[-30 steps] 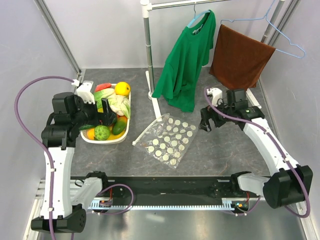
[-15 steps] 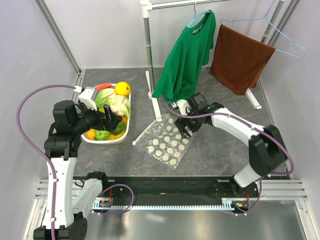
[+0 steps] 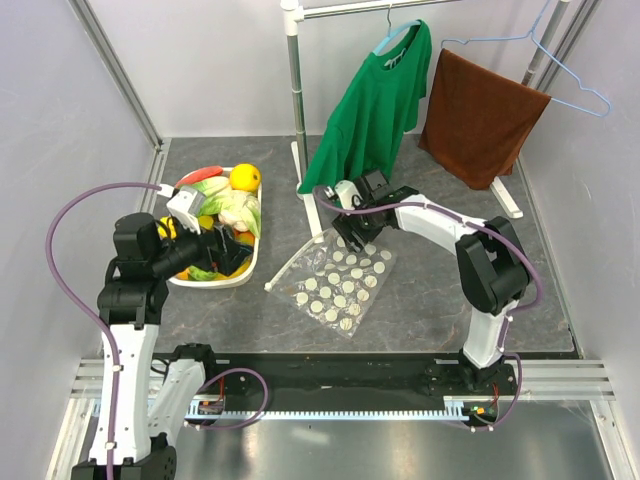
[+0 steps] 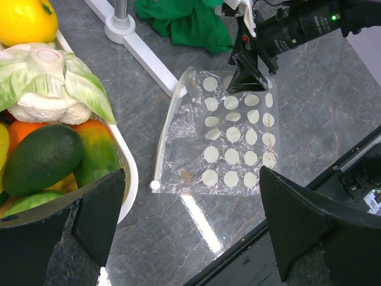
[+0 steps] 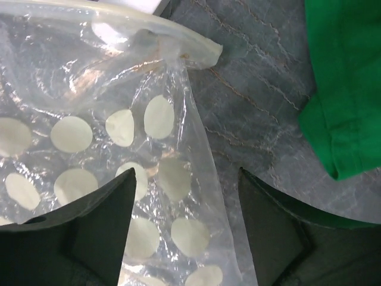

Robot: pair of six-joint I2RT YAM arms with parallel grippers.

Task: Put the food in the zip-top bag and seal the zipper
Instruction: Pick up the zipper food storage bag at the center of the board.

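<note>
The left claw (image 3: 218, 255) is hovering spread wide and empty over the food (image 3: 228, 205) piled in the white tray (image 3: 215, 281). To its right, the zip-top bag (image 3: 335, 280) is lying flat on the tabletop (image 3: 430, 290), and the right claw (image 3: 349, 238) is gaping open over its far corner.

From above, the left arm (image 3: 180, 252) hides part of the food (image 3: 236, 207).

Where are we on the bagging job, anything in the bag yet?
Nothing looks done: the bag lies flat with no food in it, and the fruit and vegetables sit in the white tray. In hand: the right gripper is open over the bag's corner by the zipper; the left gripper is open and empty by the tray. Left: open the bag, load everything, seal.
</note>
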